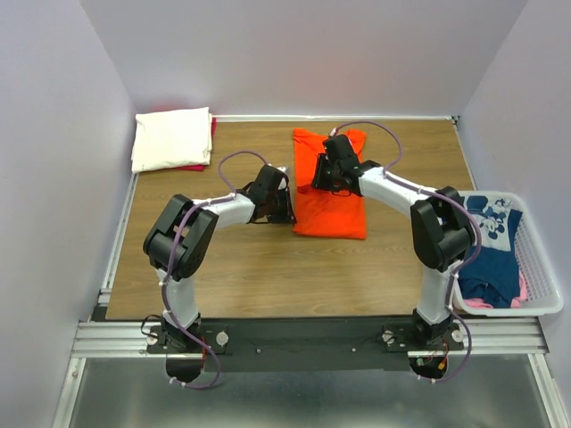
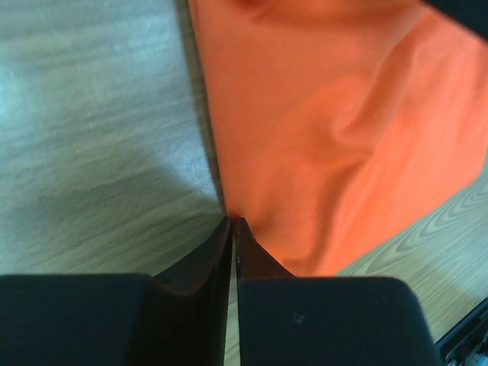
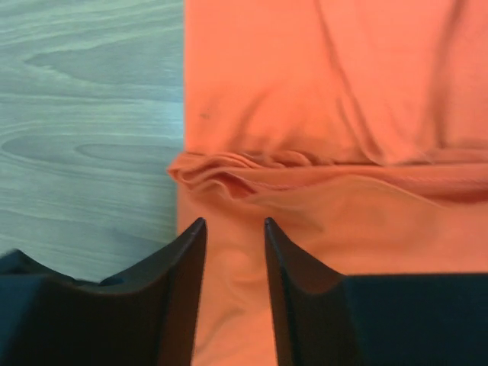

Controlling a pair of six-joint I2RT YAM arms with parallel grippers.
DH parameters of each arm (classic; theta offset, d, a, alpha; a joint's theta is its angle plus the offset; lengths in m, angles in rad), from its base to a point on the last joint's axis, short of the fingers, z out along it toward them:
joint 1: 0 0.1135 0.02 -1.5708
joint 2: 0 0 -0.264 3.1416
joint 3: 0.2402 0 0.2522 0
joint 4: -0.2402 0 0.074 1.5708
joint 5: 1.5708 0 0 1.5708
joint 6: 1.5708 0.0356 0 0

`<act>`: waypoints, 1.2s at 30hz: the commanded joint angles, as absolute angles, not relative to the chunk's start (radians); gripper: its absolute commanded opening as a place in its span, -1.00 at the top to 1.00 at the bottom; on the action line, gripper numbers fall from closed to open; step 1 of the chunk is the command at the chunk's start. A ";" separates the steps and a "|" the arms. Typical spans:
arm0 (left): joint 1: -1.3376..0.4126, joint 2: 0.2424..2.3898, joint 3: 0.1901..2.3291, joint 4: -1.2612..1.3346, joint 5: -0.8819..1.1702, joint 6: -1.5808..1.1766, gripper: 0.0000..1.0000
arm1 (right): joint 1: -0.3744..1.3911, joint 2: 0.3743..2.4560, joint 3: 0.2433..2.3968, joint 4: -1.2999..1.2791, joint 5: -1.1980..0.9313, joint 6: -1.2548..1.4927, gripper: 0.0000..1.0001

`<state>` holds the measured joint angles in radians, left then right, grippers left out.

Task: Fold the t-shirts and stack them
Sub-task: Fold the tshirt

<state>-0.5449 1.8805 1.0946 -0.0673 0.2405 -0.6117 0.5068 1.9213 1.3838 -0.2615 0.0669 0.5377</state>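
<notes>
Hands differ: left hand (image 2: 232,223) pressed together at orange t-shirt (image 2: 328,130) edge, right hand (image 3: 232,223) apart over it.

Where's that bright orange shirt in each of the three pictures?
Top external: orange shirt, table centre, partly under the right arm.
Left wrist: fills the upper right.
Right wrist: covers the right two-thirds.
Shared landmark: wooden tabletop along its left edge.

orange t-shirt (image 1: 332,216): plain | cream t-shirt (image 1: 171,138) | navy t-shirt (image 1: 489,254): white cartoon print | basket (image 1: 538,267): white
</notes>
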 commanded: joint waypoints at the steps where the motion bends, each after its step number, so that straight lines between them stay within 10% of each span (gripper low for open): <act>1: -0.551 1.832 1.068 -0.014 0.255 -0.626 0.76 | 0.529 1.991 1.466 -0.259 0.028 0.523 0.19; 24: -0.555 1.839 1.034 -0.006 0.287 -0.603 0.85 | 0.525 2.246 1.773 -0.258 0.074 0.520 0.23; 36: -0.555 1.832 1.042 -0.005 0.301 -0.589 0.85 | 0.535 1.984 1.460 -0.258 0.098 0.515 0.22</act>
<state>-0.5503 1.8660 1.0451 -0.0231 0.2741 -0.6090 0.5282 2.0487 1.5379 -0.2596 0.0769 0.5224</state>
